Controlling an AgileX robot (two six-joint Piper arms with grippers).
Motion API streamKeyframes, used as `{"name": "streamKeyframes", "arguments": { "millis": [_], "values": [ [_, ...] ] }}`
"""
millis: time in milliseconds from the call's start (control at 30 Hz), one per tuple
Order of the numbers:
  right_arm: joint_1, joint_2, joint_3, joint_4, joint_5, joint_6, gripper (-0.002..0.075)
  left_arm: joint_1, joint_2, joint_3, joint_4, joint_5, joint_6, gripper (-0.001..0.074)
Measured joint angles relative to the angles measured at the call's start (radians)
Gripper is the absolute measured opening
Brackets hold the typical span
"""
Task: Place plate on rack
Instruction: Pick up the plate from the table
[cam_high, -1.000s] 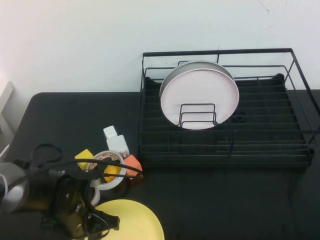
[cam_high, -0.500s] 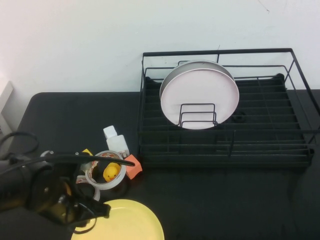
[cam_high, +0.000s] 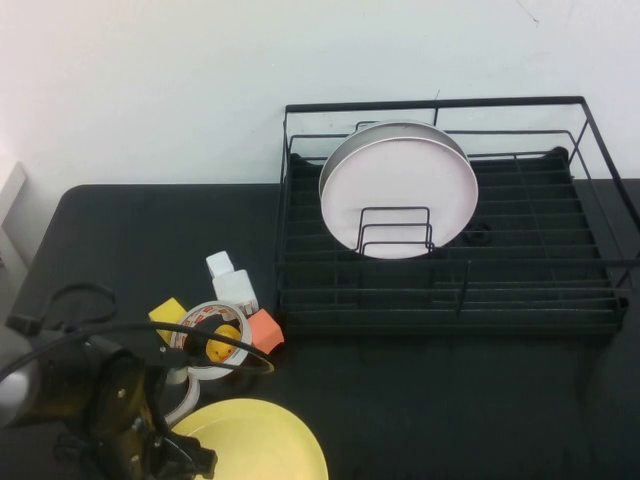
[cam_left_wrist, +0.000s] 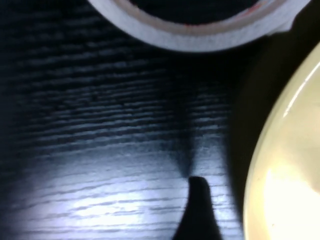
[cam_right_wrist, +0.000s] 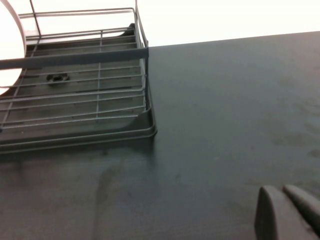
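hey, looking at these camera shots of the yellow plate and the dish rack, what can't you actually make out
- Yellow plate: its near part is cut off by the high view's lower edge; the left arm covers its left rim.
- Left gripper: the left wrist view shows one dark fingertip only, beside the plate, so contact is unclear.
- Right gripper: outside the high view; fingertips sit together at the right wrist view's corner, away from the rack.
- Pink plate: loops hide its lower edge.

The plate (cam_high: 262, 443) lies on the bench (cam_high: 450, 400) at the near left. The rack (cam_high: 450, 250) stands far right, holding another plate (cam_high: 400, 190).
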Motion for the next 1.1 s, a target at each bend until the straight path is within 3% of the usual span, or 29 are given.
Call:
{"name": "streamKeyframes", "arguments": {
  "millis": [167,433,633,933,1100],
  "values": [
    [0.000,0.000,0.000,0.000,0.000,0.000,-0.0002,0.000,0.047,0.000,-0.028,-0.041,-0.002,0.0372],
    [0.000,0.000,0.000,0.000,0.000,0.000,-0.0002,0.002,0.065,-0.007,-0.025,-0.048,0.002,0.0064],
    [0.000,0.000,0.000,0.000,0.000,0.000,-0.0002,0.002,0.054,-0.007,-0.101,-0.092,0.052,0.0029],
    [0.000,0.000,0.000,0.000,0.000,0.000,-0.0002,0.000,-0.083,-0.001,-0.402,-0.131,0.321,0.0003],
    [0.000,0.000,0.000,0.000,0.000,0.000,-0.0002,0.000,-0.167,0.001,-0.454,-0.131,0.375,0.0000]
  ]
}}
